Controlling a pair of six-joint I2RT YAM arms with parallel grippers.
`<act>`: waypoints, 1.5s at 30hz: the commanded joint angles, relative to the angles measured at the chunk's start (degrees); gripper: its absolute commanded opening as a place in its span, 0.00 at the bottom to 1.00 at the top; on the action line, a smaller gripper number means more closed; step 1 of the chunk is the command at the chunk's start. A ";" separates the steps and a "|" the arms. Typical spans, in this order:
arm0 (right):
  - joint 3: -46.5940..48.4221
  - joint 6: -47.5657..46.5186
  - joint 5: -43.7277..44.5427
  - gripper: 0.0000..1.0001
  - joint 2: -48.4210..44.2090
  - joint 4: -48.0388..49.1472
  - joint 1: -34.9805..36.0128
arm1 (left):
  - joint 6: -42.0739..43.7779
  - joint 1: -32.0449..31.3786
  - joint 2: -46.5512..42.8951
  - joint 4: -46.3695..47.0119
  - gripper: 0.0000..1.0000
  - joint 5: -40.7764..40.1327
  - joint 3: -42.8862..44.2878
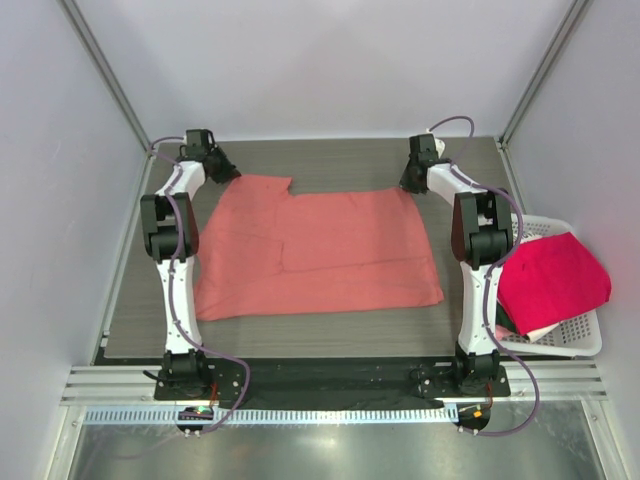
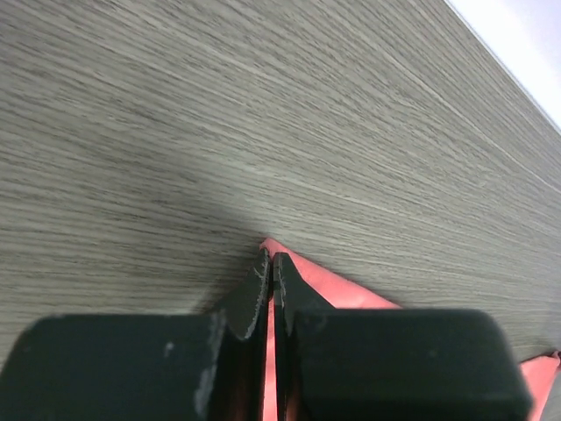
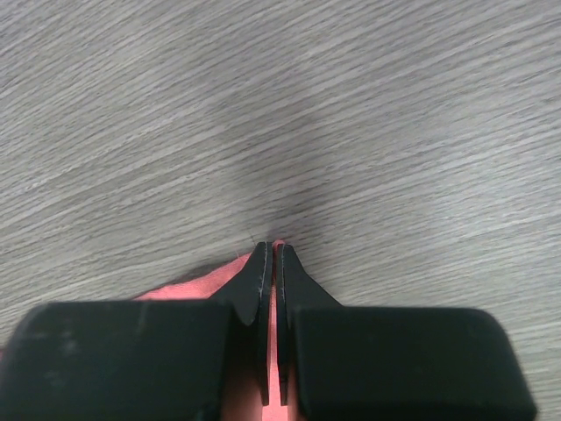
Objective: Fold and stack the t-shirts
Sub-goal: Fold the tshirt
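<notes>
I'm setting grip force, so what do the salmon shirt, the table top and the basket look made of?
The salmon shirt looks like soft matte cloth: it lies limp, creased. The table top seems wood-grain laminate, grey, finely streaked. The basket looks like rigid white plastic, with lattice holes.

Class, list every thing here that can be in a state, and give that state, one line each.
salmon t-shirt: spread out on the table, pinched at both far corners
left hand: shut on the shirt's far left corner
right hand: shut on its far right corner
basket: upright, holding cloth
crimson-pink t-shirt: crumpled, heaped over the basket
</notes>
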 commanded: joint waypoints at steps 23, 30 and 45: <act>-5.65 0.70 -6.71 0.01 -13.69 -5.28 -1.07 | -1.48 -0.02 -35.19 19.06 0.00 -2.77 -35.58; -10.31 0.88 -7.23 0.01 -19.48 -5.28 -1.16 | -0.96 -0.19 -43.10 19.68 0.00 -1.71 -43.22; -19.89 0.87 -6.45 0.01 -30.12 -6.86 -1.68 | 1.33 -0.63 -63.49 9.84 0.00 -10.76 -56.86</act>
